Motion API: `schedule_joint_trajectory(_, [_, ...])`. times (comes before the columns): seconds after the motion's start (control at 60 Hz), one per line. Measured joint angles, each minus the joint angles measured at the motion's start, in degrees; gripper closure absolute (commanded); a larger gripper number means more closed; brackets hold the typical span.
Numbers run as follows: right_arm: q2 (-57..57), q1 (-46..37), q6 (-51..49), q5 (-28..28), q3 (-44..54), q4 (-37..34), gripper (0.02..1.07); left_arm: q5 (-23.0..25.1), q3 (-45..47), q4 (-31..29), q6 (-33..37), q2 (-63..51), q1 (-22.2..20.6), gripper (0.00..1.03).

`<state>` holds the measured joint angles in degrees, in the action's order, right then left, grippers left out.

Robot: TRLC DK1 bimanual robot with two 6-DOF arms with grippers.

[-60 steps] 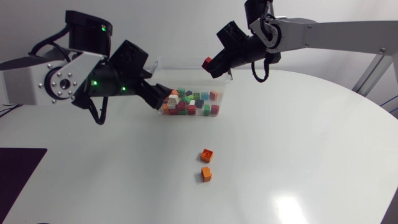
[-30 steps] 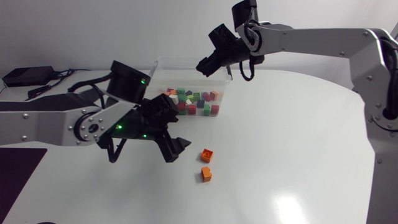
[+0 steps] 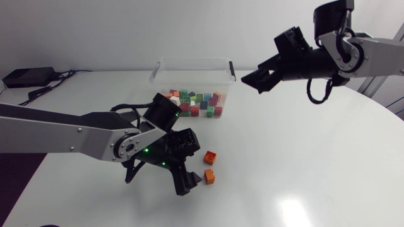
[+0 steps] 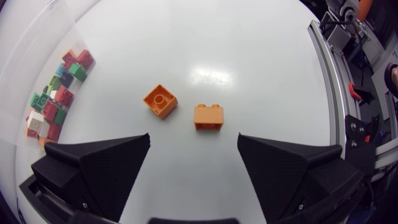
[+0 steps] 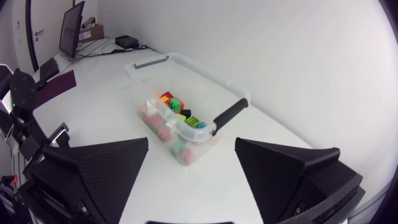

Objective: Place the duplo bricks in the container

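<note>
left gripper (image 4: 194, 142) wide — two orange bricks (image 4: 160, 100) (image 4: 209, 116) ahead | right gripper (image 5: 191, 146) wide — container (image 5: 163, 111) of bricks ahead

Seen from the head view, the bricks (image 3: 194, 104) heaped in the container (image 3: 189, 62) are too small to count; the left wrist view cuts the container off, showing only some bricks; in the right wrist view its clear wall blurs the lower bricks

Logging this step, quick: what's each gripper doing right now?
Left gripper: open, empty, two orange bricks just ahead of it.
Right gripper: open, empty.
</note>
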<state>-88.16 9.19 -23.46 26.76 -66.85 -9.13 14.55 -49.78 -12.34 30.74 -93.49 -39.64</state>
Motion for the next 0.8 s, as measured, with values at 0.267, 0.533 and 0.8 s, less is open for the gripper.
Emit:
schedule_joint_trajectory(0.267, [9.0, -0.4, -2.3, 0.3, 13.4, 0.0, 0.06, -1.4, -4.4, -1.7, -0.3, -7.0, -3.4, 0.1])
schedule_joint_trajectory(0.533, [15.0, -1.1, -3.6, 0.3, 20.3, -0.1, 0.06, -4.4, -10.0, -2.2, -1.3, -13.2, -5.9, 0.38])
schedule_joint_trajectory(0.8, [16.2, -1.0, -4.5, 0.3, 23.3, -0.3, 0.06, -4.8, -11.0, -3.7, -2.3, -16.1, -7.3, 0.7])
